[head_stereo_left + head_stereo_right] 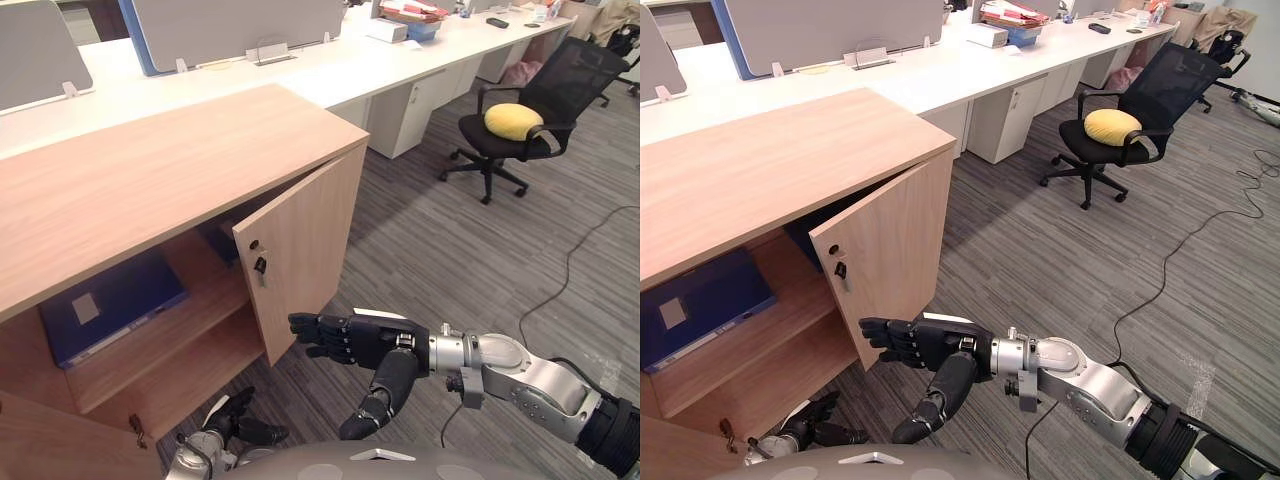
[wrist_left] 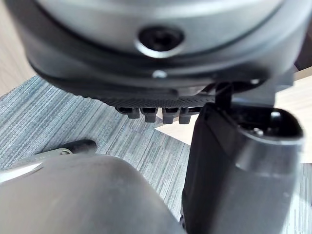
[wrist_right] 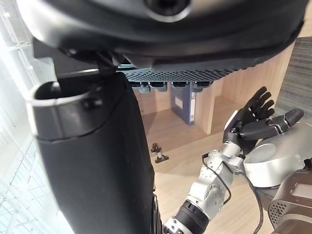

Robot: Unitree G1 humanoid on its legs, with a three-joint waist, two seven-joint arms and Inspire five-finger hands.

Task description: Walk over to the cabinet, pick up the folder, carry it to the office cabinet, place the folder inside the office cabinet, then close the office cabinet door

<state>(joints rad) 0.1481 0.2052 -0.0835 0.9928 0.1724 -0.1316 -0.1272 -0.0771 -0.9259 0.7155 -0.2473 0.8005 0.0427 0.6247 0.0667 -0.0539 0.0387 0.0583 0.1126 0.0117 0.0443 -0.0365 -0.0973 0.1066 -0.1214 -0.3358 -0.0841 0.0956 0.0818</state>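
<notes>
Folder: a dark blue flat folder [image 1: 110, 305] with a pale label lies flat on the upper wooden shelf [image 1: 170, 340], inside the left part of the open cabinet.
Handling: it looks stiff-covered and fairly light, and its smooth covers may slip. The near long edge is the likeliest hold, thumb on top and fingers beneath.
Cabinet: a low light-wood office cabinet [image 1: 150, 180] with a bare top.
Door: a light-wood door [image 1: 305, 235] stands half open towards the near side, hinged at the cabinet's right corner. A small dark key [image 1: 259, 265] sits in its free edge.
Right hand: the dark right hand [image 1: 360, 340] is just beside the door's lower outer face. Its fingers are stretched out, its thumb hangs down, and it holds nothing. Contact with the door cannot be made out.
Left hand: the dark left hand [image 1: 240, 425] is low and near, fingers loosely spread and empty.
Floor: grey striped carpet [image 1: 450, 260].
Room: a long white counter [image 1: 350, 60] runs along the far side. At far right a black mesh office chair [image 1: 530, 110] holds a yellow cushion [image 1: 513, 121].
</notes>
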